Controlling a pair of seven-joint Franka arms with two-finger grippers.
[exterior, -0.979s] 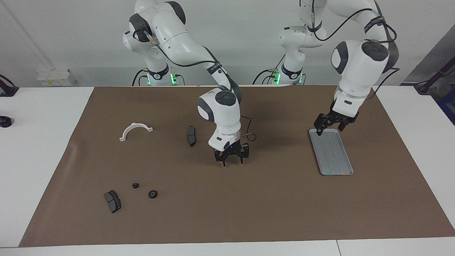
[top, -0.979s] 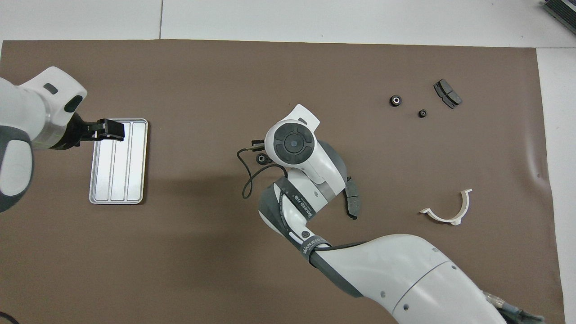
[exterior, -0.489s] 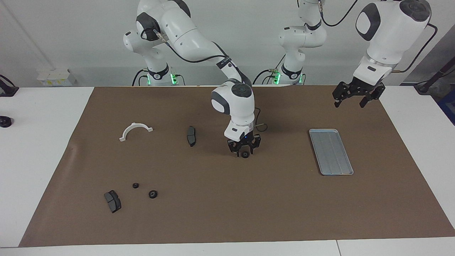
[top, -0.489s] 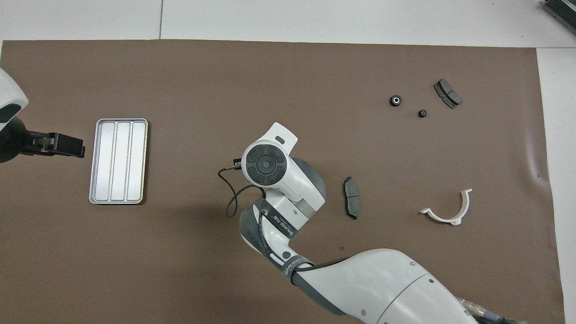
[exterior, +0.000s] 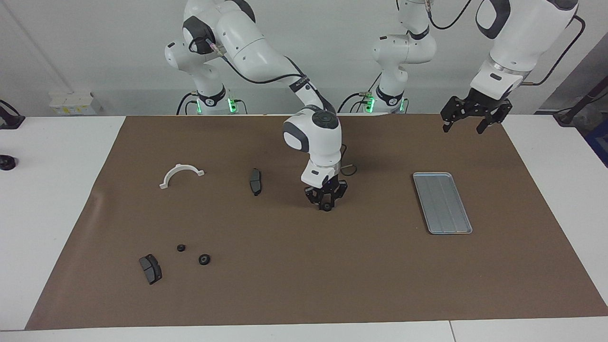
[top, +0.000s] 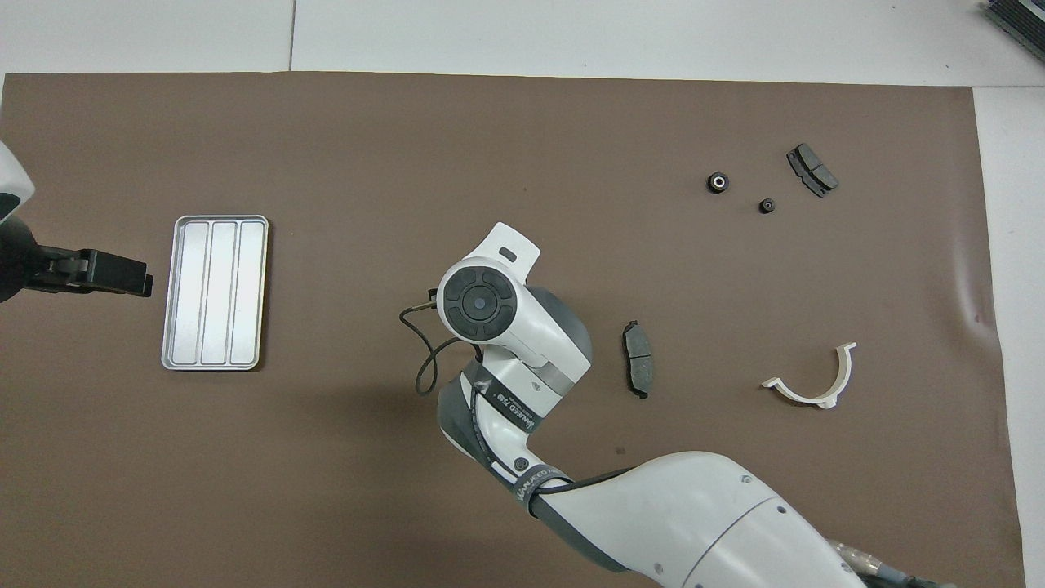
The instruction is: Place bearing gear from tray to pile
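From overhead the right arm's wrist [top: 490, 306] hides its gripper and the bearing gear [exterior: 327, 207] beneath; the left arm is cut off at the edge

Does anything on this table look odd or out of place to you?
Nothing looks spilled or broken. One oddity: the tray is empty, and a small black bearing gear lies on the brown mat mid-table, under the right end effector. Two similar gears sit by a brake pad.
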